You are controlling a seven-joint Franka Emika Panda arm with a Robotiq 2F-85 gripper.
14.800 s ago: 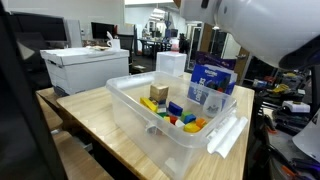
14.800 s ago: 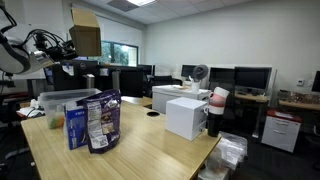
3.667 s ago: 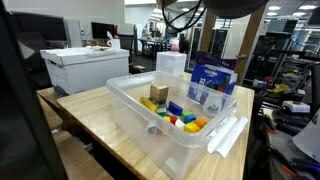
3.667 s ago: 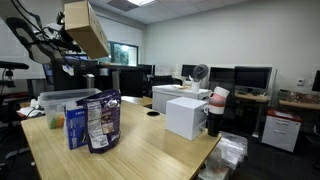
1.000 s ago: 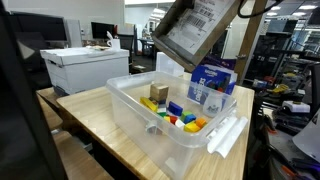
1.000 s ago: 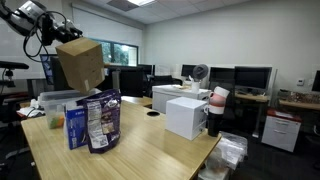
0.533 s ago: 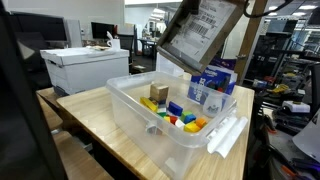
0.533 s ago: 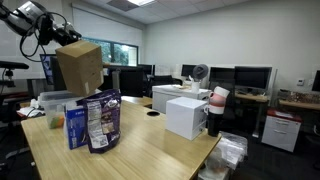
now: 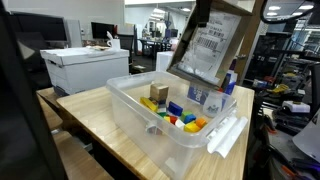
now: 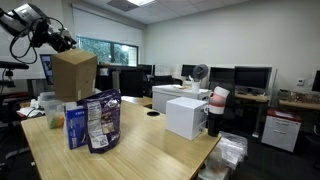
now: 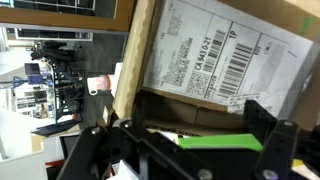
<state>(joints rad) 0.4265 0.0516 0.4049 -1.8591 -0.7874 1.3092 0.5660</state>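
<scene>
Cardboard box (image 9: pixel 238 50) hangs tilted in the air over the far right part of the clear plastic bin (image 9: pixel 135 122), with its shipping label (image 9: pixel 208 45) turned toward the camera in an exterior view. The gripper (image 11: pixel 188 138) carries it with jaws spread wide, not clamped on it. Held that way, the box probably tips under its own weight. Coloured blocks (image 9: pixel 175 112) lie on the bin's floor, below and left of the box. A purple snack bag (image 10: pixel 100 120) stands just beside the bin on the wooden table (image 9: pixel 85 120). A white box (image 9: pixel 85 68) sits at the far left.
</scene>
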